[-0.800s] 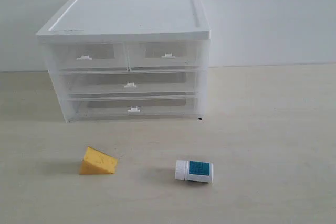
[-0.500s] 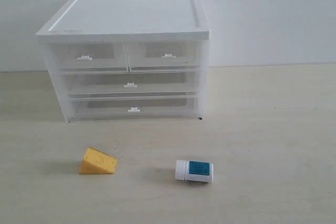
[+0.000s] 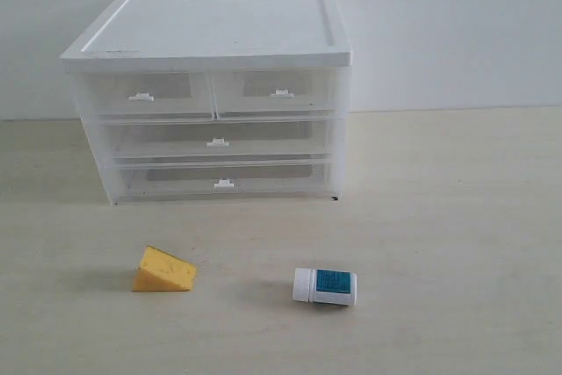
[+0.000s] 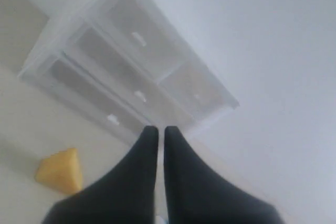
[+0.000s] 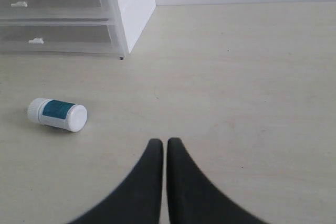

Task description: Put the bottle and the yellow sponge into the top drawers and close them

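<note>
The left tool (image 4: 157, 129) and the right tool (image 5: 159, 142) are both held closed on nothing, fingers nearly touching. The bottle (image 5: 57, 115), smooth white plastic with a teal label, is laid on its side on the desk (image 3: 457, 217) ahead of the right tool and off toward the yellow sponge (image 4: 59, 170), its long axis set across that tool's approach; the foam wedge is found nearer the left tool. The translucent top drawers (image 3: 167, 94) are seen shut beyond both.

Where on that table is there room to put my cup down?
The widest bare patch of table lies right of the cabinet and the bottle. A strip runs between the cabinet front and the yellow sponge. The gap between sponge and bottle is tightest.
</note>
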Available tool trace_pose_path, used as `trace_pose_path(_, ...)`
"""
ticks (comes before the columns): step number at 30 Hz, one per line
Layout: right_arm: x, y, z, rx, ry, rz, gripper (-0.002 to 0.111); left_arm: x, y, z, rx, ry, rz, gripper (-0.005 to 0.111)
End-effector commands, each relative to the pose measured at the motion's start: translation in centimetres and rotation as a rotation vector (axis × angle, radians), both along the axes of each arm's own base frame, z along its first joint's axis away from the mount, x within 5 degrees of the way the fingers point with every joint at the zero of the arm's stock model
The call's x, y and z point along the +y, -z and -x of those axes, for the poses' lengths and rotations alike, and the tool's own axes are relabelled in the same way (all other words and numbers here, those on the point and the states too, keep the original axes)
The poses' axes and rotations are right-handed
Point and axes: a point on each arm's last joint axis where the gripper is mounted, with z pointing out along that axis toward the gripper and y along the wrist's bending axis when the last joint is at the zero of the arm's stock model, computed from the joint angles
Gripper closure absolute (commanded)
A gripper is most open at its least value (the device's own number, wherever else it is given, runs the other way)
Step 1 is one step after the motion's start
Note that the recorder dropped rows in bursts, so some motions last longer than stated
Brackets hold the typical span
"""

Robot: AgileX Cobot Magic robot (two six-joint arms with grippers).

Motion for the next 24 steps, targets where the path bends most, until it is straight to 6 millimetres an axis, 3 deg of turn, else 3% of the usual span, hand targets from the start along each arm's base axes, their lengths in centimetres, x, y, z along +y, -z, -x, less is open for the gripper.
trace_pose_path(1, -0.1, 0.0, 0.0, -0.008, 0.007, 0.007, 0.108, -0.2, -3.8, 0.2, -0.163, 0.019, -0.151, 0.103)
trace_pose_path(4, -0.1, 0.0, 0.0, -0.008, 0.007, 0.007, 0.108, -0.9, -5.5, -1.1, -0.112, 0.099, -0.260, 0.103)
trace_pose_path(5, -0.1, 0.0, 0.0, -0.008, 0.007, 0.007, 0.108, -1.4, -6.8, -2.7, -0.092, 0.174, -0.408, 0.103)
trace_pose_path(9, -0.1, 0.0, 0.0, -0.008, 0.007, 0.007, 0.108, -1.6, -8.8, -9.1, 0.037, 0.214, -0.543, 0.103)
trace_pose_path(10, -0.1, 0.0, 0.0, -0.008, 0.007, 0.007, 0.108, -1.6, -8.7, -11.4, 0.088, 0.205, -0.549, 0.103)
trace_pose_path(13, -0.1, -0.1, 0.0, -0.010, 0.007, 0.007, 0.108, -2.1, -8.2, -15.1, 0.155, 0.279, -0.571, 0.096)
trace_pose_path(16, -0.1, -0.1, 0.0, -0.010, 0.007, 0.007, 0.108, -2.8, -7.4, -19.1, 0.230, 0.355, -0.542, 0.056)
trace_pose_path(24, -0.1, -0.1, 0.0, -0.010, 0.007, 0.007, 0.108, -5.4, -7.1, -25.4, 0.236, 0.399, -0.606, 0.056)
